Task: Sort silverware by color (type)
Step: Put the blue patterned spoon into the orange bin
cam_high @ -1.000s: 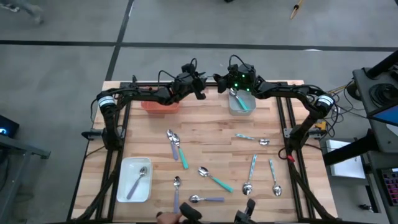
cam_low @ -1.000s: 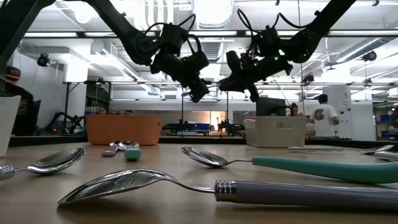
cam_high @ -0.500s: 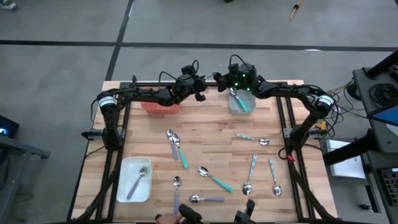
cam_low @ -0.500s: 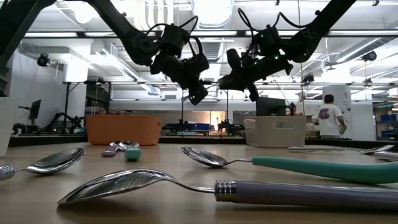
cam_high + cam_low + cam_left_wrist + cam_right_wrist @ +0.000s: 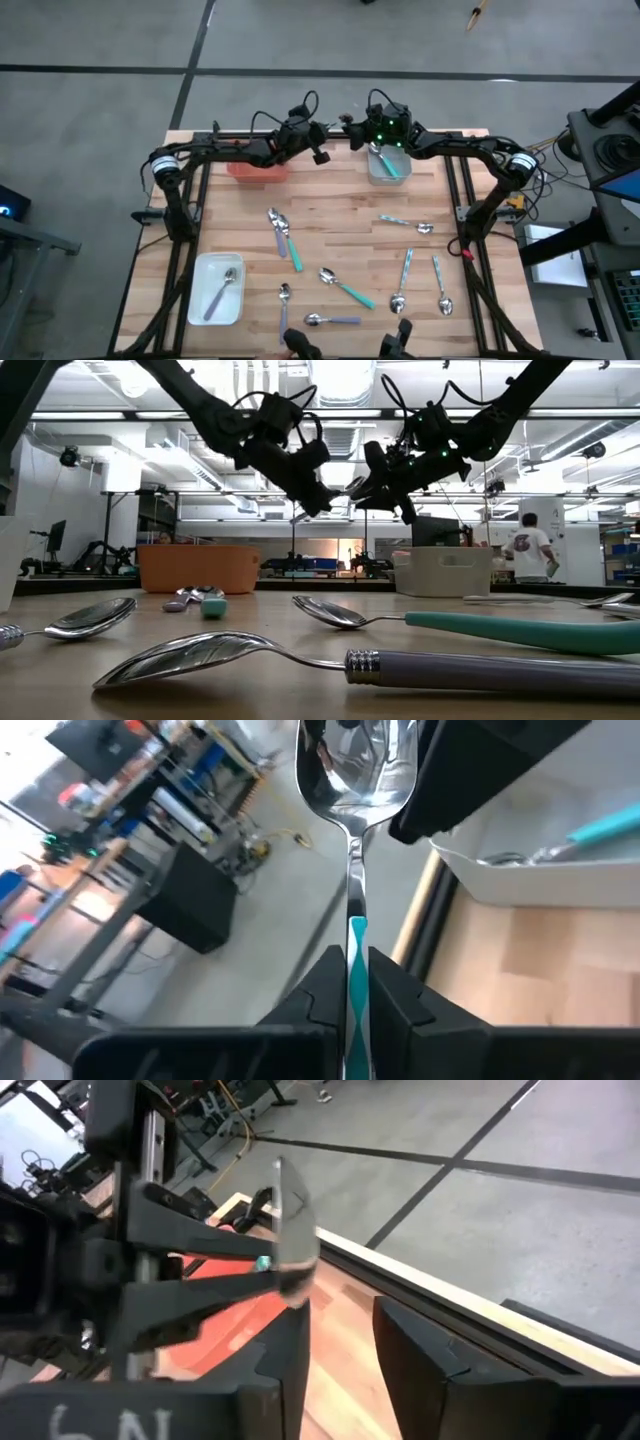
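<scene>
Looks like a robotics lab, open-plan workshop vibe.
Exposed ceiling ducts (image 5: 340, 380), workbenches (image 5: 320, 565), concrete floor (image 5: 300, 40), cables everywhere.

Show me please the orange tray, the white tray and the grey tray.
orange tray (image 5: 256, 170), high view, its near wall.
white tray (image 5: 200, 288), high view, its bare floor.
grey tray (image 5: 376, 172), high view, its bare floor.

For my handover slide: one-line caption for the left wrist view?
Left gripper shut on a teal-handled spoon, bowl outward, beside the grey tray.
</scene>
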